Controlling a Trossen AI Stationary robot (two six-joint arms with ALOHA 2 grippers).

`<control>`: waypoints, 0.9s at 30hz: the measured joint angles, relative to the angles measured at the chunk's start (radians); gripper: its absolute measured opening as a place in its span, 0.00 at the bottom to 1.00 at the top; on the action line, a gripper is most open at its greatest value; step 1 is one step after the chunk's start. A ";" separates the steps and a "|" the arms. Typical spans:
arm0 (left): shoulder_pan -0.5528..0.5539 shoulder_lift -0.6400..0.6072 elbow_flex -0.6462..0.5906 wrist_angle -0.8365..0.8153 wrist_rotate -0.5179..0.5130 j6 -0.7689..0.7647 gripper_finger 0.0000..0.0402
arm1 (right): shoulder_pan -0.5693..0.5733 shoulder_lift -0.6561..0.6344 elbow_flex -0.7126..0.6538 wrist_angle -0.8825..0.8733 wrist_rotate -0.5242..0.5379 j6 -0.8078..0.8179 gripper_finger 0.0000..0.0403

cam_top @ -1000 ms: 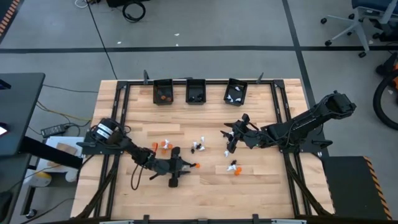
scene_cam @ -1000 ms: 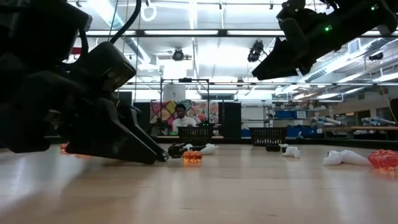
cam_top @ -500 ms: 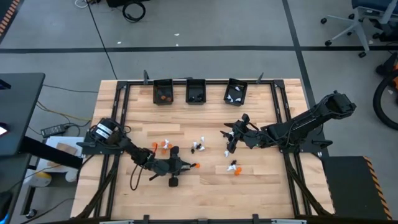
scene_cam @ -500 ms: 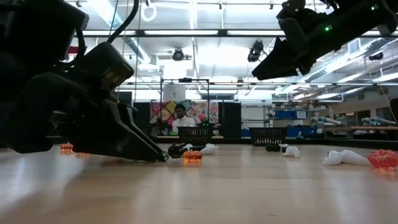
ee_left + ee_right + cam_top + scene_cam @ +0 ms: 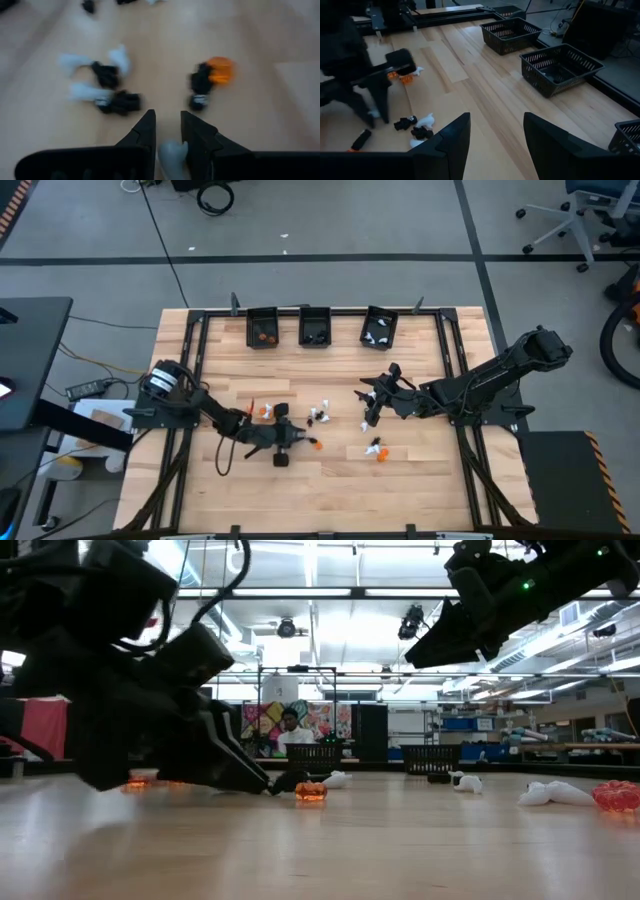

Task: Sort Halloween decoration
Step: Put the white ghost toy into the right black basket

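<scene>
Two grippers showed. The left gripper (image 5: pixel 167 131), low on the tabletop (image 5: pixel 420 480), was clenched on a pale trinket (image 5: pixel 172 155), blurred and half hidden. The right gripper (image 5: pixel 492 131) hovered released. More Halloween decoration (image 5: pixel 318 416) lay scattered mid-tabletop, shapes indistinct.

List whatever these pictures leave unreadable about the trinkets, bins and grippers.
- Left wrist view: the pale trinket between the left gripper fingers is half hidden; its shape is unclear.
- Left wrist view: the black and white trinkets are motion-blurred.
- High view: the three bins contents are too small to identify.
- Low view: the left arm hides the table behind it.
</scene>
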 joint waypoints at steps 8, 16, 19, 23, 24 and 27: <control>0.072 -0.043 0.001 0.006 -0.013 0.091 0.17 | 0.000 0.000 0.000 0.000 0.000 0.000 0.47; 0.150 -0.096 0.005 0.019 -0.002 0.126 0.17 | 0.006 -0.006 0.000 -0.014 0.042 -0.001 0.47; 0.192 -0.103 0.023 0.020 0.065 0.146 0.17 | 0.010 -0.033 0.000 -0.051 0.074 0.007 0.47; 0.261 -0.103 0.061 0.019 0.167 0.172 0.17 | 0.018 -0.094 0.000 -0.127 0.107 0.030 0.47; 0.280 -0.103 0.074 0.019 0.189 0.177 0.17 | 0.022 -0.114 0.000 -0.149 0.120 0.035 0.47; 0.343 -0.103 0.119 0.018 0.265 0.199 0.17 | 0.040 -0.176 0.000 -0.225 0.165 0.062 0.47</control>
